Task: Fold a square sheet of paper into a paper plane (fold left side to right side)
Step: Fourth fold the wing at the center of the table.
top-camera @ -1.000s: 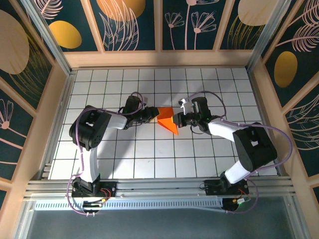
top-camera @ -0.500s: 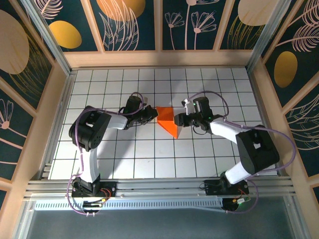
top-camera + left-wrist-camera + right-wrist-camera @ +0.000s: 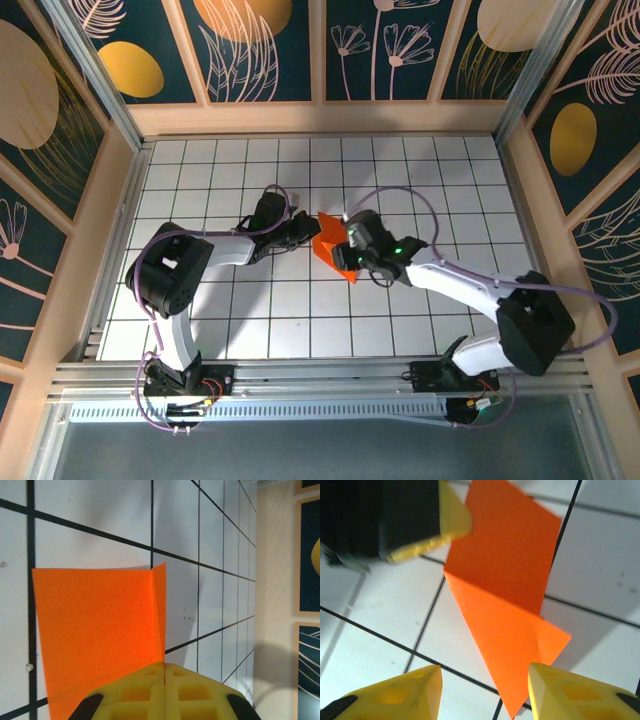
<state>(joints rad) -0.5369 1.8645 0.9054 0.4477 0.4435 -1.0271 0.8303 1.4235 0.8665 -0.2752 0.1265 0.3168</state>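
Note:
The square sheet of paper (image 3: 326, 247) is bright orange and folded into a pointed shape with a raised flap. It lies on the white grid table (image 3: 450, 170) near the middle. In the left wrist view the paper (image 3: 95, 630) has a crease running into the seam of my left gripper (image 3: 164, 672), which is shut on the paper's edge. My left gripper (image 3: 305, 231) reaches it from the left. My right gripper (image 3: 484, 687) is open and hovers over the paper's pointed end (image 3: 520, 650), with one yellow fingertip (image 3: 427, 682) on either side. The right gripper (image 3: 350, 243) hides part of the paper from above.
Wooden walls (image 3: 120, 200) enclose the table on three sides. An aluminium rail (image 3: 320, 375) runs along the near edge by the arm bases. Bare grid tiles lie all around the paper, to the back and the front.
My right gripper has opened and turned above the paper's pointed end. My left gripper has shut on the paper's left edge. The paper has shifted slightly.

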